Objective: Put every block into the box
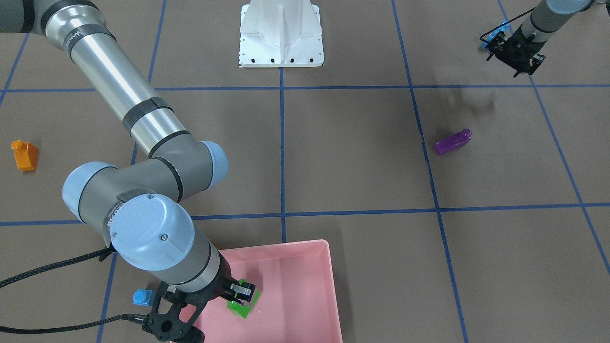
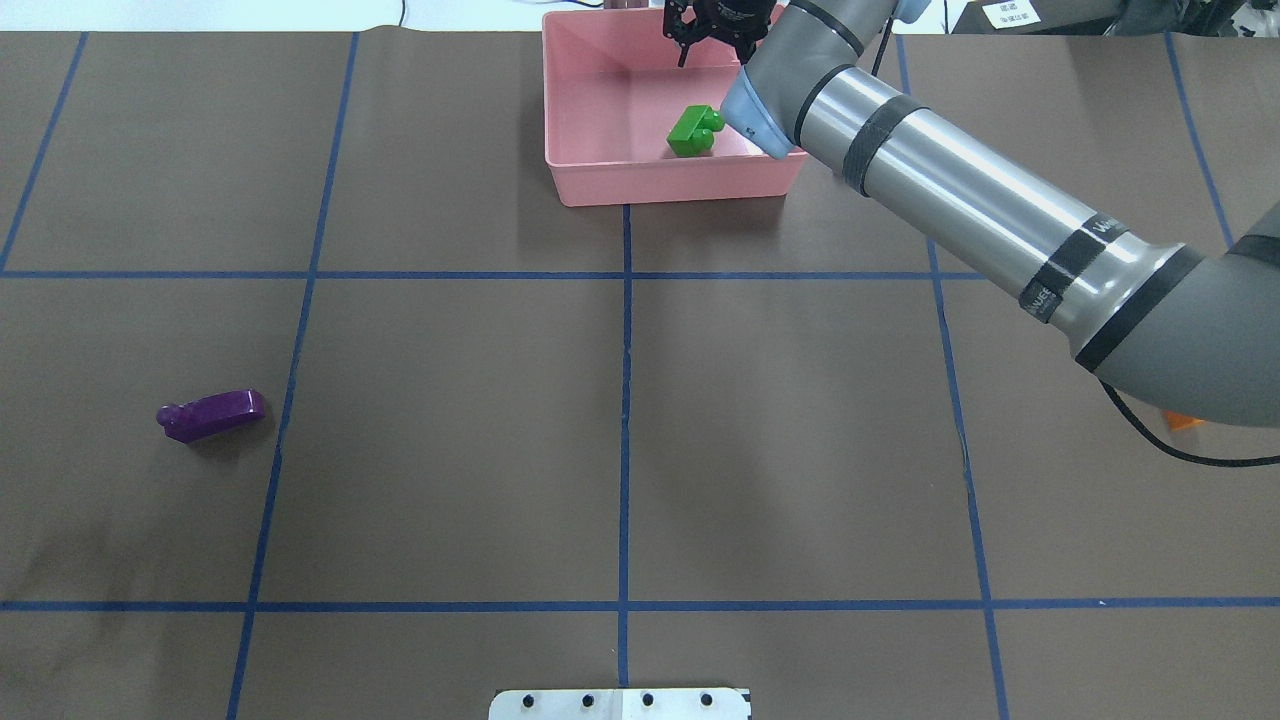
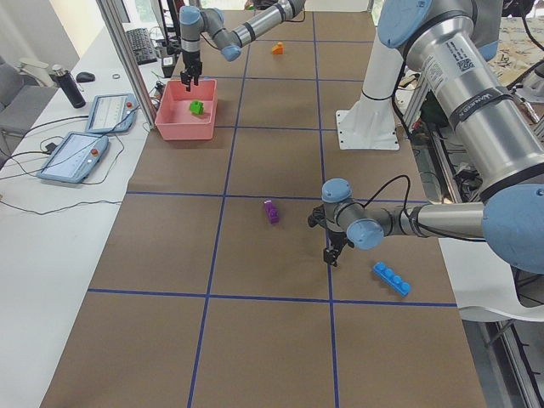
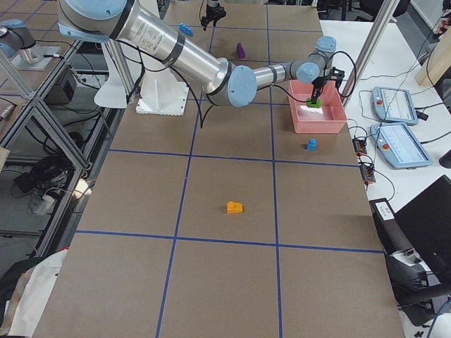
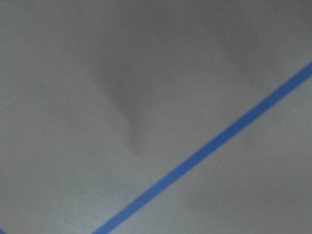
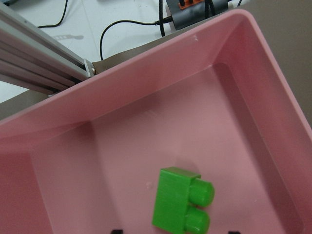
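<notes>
The green two-stud block (image 6: 181,206) lies on the floor of the pink box (image 2: 660,185), free of any finger. My right gripper (image 2: 712,50) hangs open just above it, and its two fingertips (image 6: 117,230) stand wide apart at the wrist view's bottom edge. The purple sloped block (image 1: 452,141), the orange block (image 1: 25,156) and the small blue block (image 1: 141,297) lie on the table outside the box. The small blue block is right beside the box. My left gripper (image 1: 512,59) hovers low next to the long light-blue block (image 3: 391,278). It is wide open.
The white robot base (image 1: 281,35) stands at the table's near-robot edge. My right arm stretches across the table to the box. Tablets and cables lie on the white bench (image 3: 76,144) beyond the box.
</notes>
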